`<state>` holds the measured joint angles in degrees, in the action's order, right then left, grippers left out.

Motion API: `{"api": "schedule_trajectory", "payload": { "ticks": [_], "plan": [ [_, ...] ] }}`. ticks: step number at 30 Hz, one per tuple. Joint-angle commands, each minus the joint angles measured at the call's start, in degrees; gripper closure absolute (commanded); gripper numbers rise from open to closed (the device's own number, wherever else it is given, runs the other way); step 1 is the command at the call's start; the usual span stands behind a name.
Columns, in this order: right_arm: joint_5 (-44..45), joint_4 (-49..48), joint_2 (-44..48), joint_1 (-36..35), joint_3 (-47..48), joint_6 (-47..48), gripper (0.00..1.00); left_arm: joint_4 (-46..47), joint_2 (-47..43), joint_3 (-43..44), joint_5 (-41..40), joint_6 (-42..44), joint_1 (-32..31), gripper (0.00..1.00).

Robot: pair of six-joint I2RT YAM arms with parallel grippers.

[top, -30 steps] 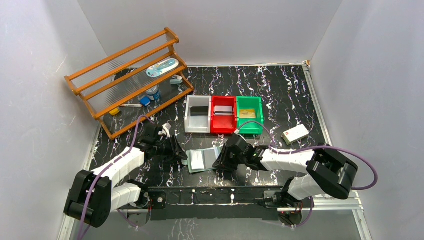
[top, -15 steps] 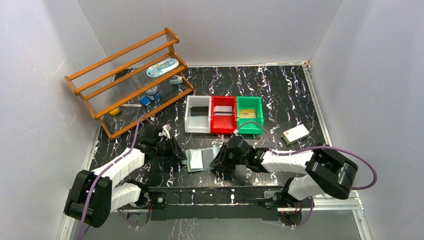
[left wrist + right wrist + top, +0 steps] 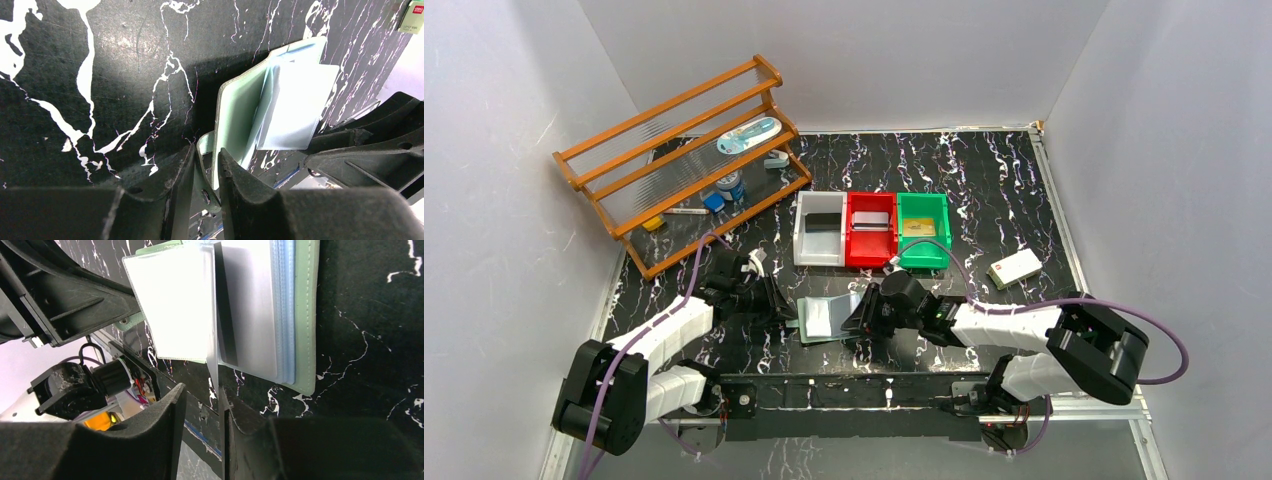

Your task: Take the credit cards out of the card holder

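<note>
The grey-green card holder (image 3: 828,318) lies spread open near the table's front edge. Its clear pockets (image 3: 172,300) stand fanned up. My left gripper (image 3: 782,312) is shut on the holder's left cover edge by the small tab (image 3: 215,160). My right gripper (image 3: 861,320) is at the holder's right half, jaws apart. In the right wrist view the gripper (image 3: 200,390) has a thin clear pocket leaf (image 3: 215,365) standing between its fingers, against the right one. A pale credit card (image 3: 226,305) with a dark stripe shows face-on in the pockets.
White (image 3: 802,240), red (image 3: 854,250) and green (image 3: 940,240) bins stand in a row behind the holder, each with a card-like thing inside. A white box with a red mark (image 3: 1014,267) lies at the right. A wooden rack (image 3: 674,160) with small items stands at the back left.
My right gripper has shifted a little left and closer onto the holder's right half. The holder's leaves now stand more fanned up. The left gripper has barely moved.
</note>
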<state>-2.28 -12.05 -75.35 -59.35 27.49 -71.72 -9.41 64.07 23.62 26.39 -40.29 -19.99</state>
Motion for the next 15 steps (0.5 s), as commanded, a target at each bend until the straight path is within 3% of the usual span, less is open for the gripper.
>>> {"api": "schedule_trajectory", "payload": {
  "ticks": [1, 15],
  "plan": [
    [0.98, -0.15, 1.61, -0.41, 2.46, 2.88, 0.61, -0.3, -0.79, 0.19, 1.99, 0.17, -0.14, 0.78],
    [-4.49, 3.1, -6.98, -0.41, 13.46, 11.52, 0.54, -0.97, -2.99, 0.81, 1.44, -0.21, -0.27, 0.81]
  ]
}}
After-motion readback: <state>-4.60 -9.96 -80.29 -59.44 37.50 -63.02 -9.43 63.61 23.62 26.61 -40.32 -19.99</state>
